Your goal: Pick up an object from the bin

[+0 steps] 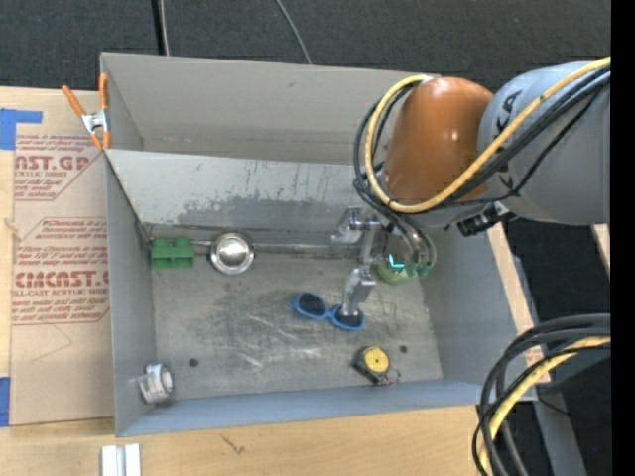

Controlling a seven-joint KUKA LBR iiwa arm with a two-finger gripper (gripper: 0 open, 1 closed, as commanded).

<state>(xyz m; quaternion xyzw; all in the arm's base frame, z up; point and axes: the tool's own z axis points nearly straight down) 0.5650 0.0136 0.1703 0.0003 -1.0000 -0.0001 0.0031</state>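
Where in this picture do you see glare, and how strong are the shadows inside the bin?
Camera view: the brightest glare sits on the round shiny metal piece beside the green block. The bin's back wall gives a pale, scuffed sheen. The blue thing below the pincer casts only a faint shadow, so the light seems diffuse.

arm [556, 137] in from the right, jaws down low at the right end of a blue two-lobed piece [317, 308] mid-floor of the grey bin [298, 117]. yellow-and-black disc [374, 362] just in front. far left, green block [172, 253] beside a shiny round cap [231, 254]; small silvery bit [156, 383] in the near-left corner.
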